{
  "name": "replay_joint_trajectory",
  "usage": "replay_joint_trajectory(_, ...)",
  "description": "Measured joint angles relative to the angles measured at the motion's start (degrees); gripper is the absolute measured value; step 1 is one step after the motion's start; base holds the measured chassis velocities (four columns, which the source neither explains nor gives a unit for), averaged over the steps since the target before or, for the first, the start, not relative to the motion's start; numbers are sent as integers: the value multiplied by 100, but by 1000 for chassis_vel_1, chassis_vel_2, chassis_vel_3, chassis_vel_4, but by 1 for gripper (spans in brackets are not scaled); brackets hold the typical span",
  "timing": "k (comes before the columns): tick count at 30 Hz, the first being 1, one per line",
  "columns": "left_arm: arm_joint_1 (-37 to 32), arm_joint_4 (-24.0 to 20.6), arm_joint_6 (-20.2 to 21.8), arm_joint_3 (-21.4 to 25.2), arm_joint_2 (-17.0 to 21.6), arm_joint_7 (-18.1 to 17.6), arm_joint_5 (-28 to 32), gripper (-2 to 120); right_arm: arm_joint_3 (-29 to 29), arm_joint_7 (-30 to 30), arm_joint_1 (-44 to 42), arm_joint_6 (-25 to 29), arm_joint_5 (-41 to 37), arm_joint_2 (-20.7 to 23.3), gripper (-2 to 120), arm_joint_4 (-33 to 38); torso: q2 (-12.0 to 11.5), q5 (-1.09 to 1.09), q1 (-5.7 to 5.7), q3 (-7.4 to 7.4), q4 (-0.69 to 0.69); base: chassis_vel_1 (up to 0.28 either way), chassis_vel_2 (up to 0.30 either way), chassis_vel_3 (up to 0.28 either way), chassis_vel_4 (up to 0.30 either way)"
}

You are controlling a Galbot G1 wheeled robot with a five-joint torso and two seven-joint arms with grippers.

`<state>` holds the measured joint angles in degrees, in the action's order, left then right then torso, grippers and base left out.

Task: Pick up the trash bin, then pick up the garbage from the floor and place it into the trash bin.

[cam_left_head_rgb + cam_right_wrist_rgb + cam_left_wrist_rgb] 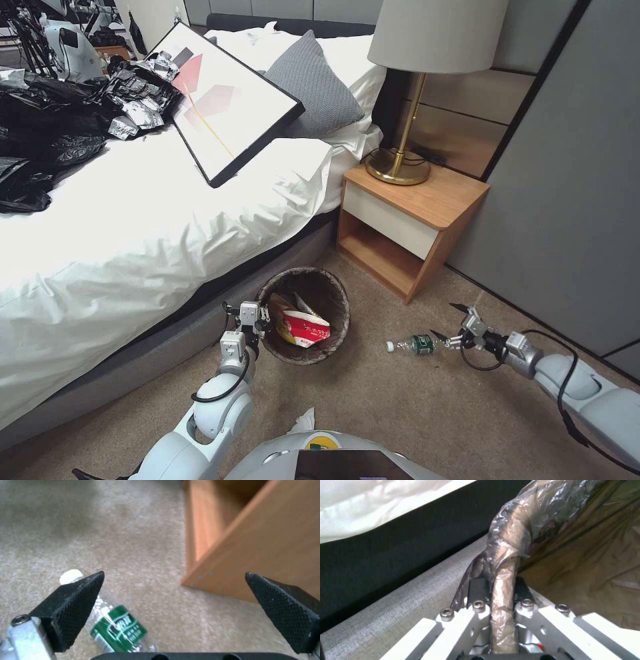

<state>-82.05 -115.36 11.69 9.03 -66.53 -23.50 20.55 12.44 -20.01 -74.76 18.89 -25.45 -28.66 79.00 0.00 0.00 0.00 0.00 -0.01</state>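
**Left gripper clamped on the bin rim, right gripper spread over the bottle**

Left gripper [261,319], from my head camera, sat at the near-left edge of the trash bin [337,313], pinching the bag-lined rim. The bin stood on the floor [413,407] just beside the bed [133,227], its dark brown liner crinkled and folded over the rim. Inside lay a red-and-white carton [308,329] among other scraps. To the bin's right, a clear plastic bottle [412,345] with a white cap and green label lay on its side on the beige carpet, in front of the wooden nightstand [407,220]. My right gripper [448,323] hovered just beyond the bottle's base, fingers splayed wide. A crumpled tissue [301,422] lay close to my base.

From the left wrist, I saw the fingers [476,590] closed on a fold of the glossy brown liner [506,555], with the bin's bagged interior beyond.

From the right wrist, both black textured fingertips [75,600] stood far apart, holding nothing; the bottle [116,627] lay below and between them, nearer one tip, with the nightstand's corner [233,555] close by.
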Motion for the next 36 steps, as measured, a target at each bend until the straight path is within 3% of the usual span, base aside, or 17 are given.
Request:
replay_joint_trajectory(3,10,12,4,-2,-14,-5,1,2,-541,-267,603,72,127,-165,100,-297,0,0,0,0,1,0,0,0,0)
replay_joint_trajectory(11,24,16,8,35,-42,-12,1,2,-1165,-473,1317,85,332,-543,100,-861,0,-1,0,0,0,0,0,0,0)
replay_joint_trajectory(36,33,58,5,89,-178,-12,-25,2,-1705,-580,1598,232,1054,-1342,100,-1620,0,-1,0,0,1,0,0,0,0)
